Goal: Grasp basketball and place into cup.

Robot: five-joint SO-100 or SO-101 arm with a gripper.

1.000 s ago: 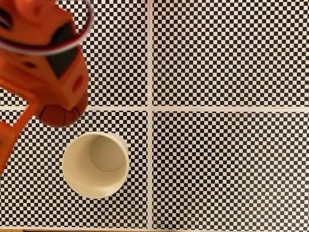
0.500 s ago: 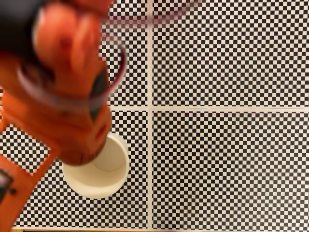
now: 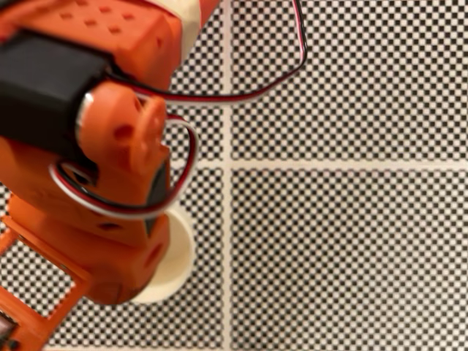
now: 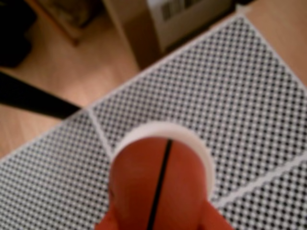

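Clearly, in the wrist view the basketball (image 4: 156,184), orange-red with one black seam line running down it, is seen directly before the rim of the cup (image 4: 165,129), covering most of the cup's mouth; whether the ball is above the rim or partly within cannot be told. Orange parts of the gripper (image 4: 156,223) are seen at either side of the ball's lower part, so the ball is pinched between them. In the fixed view the cup (image 3: 174,256) is largely hidden under the orange arm (image 3: 95,183), with a red-and-black cable (image 3: 241,93) looped over it. The cup stands on the checkered table (image 3: 344,241), crossed by pale lines.
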